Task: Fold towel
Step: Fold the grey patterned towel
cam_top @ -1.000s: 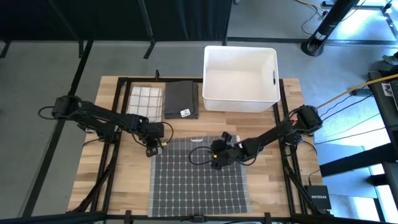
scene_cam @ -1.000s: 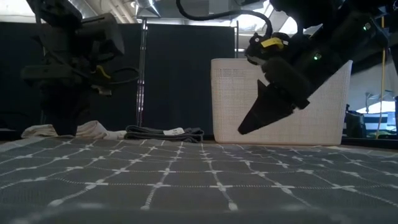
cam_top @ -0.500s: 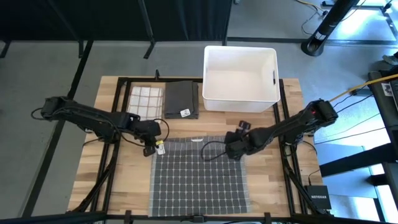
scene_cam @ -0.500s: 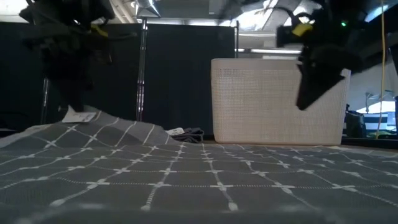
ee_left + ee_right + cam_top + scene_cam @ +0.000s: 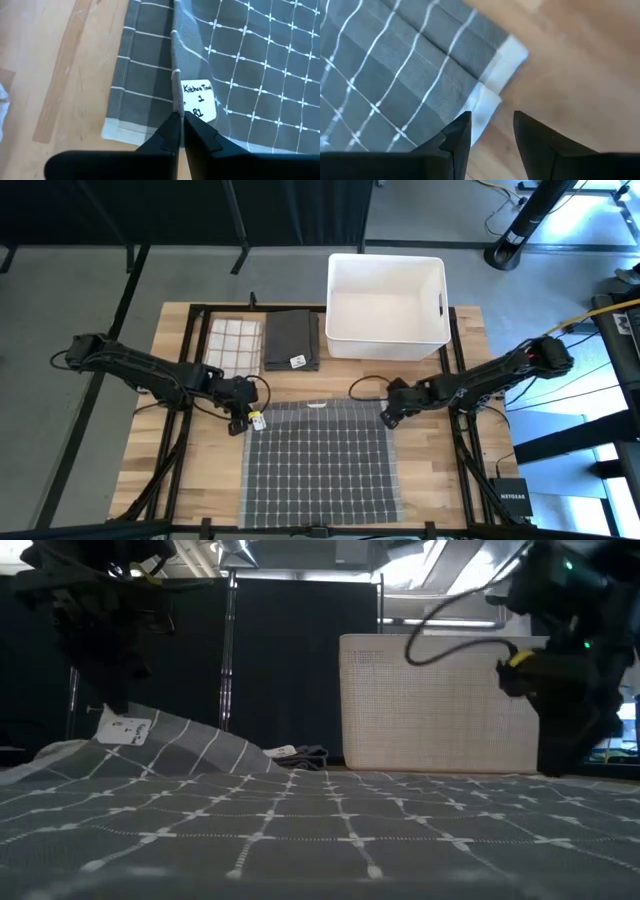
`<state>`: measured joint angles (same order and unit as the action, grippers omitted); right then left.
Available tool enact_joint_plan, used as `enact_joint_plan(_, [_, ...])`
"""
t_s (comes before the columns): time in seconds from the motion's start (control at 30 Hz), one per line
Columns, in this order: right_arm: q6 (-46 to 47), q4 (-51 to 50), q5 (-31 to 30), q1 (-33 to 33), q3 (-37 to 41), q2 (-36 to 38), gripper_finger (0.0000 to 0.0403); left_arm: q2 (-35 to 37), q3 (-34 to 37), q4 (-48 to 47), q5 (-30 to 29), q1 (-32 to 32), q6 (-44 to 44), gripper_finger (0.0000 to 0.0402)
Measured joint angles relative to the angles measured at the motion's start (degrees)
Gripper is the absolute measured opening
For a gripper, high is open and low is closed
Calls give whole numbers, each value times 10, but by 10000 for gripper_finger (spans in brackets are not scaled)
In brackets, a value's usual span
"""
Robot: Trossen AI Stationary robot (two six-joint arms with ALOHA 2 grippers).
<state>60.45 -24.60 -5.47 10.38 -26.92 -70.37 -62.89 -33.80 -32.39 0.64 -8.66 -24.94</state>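
From above, the grey grid towel (image 5: 318, 460) lies spread on the wooden table (image 5: 200, 470), in front of the white bin (image 5: 386, 305). The left gripper (image 5: 246, 420) sits at the towel's far left corner, the right gripper (image 5: 389, 416) at its far right corner. Two folded cloths (image 5: 262, 340) rest beside the bin.

Low down now: the left gripper (image 5: 112, 705) holds the towel (image 5: 300, 830) corner up off the surface, a white label (image 5: 125, 730) dangling just under it, cloth sloping away from the pinch. The right gripper (image 5: 565, 755) hangs dark at the far side, in front of the bin (image 5: 440, 705); its fingers are hard to read here.

Left wrist: the fingers (image 5: 167, 137) are pressed together on a raised ridge of towel (image 5: 250, 65), right beside the handwritten label (image 5: 199, 100). A firm pinch.

Right wrist: the fingers (image 5: 457, 132) stand apart, nothing between them. One tip is over the pale hem of the towel (image 5: 395, 75) corner, the other over bare wood (image 5: 580, 75). Whether they touch the cloth, I can't tell.
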Motion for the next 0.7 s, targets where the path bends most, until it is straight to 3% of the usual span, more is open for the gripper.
enact_joint_plan(0.17, [64,102,20,-12,56,11,149,0,0,1,0,-6,0,12])
enact_joint_plan(0.33, [55,138,20,-10,60,10,149,0,0,0,0,-8,3,12])
enact_joint_plan(0.7, [5,124,22,-11,29,9,149,0,0,0,0,-8,4,13])
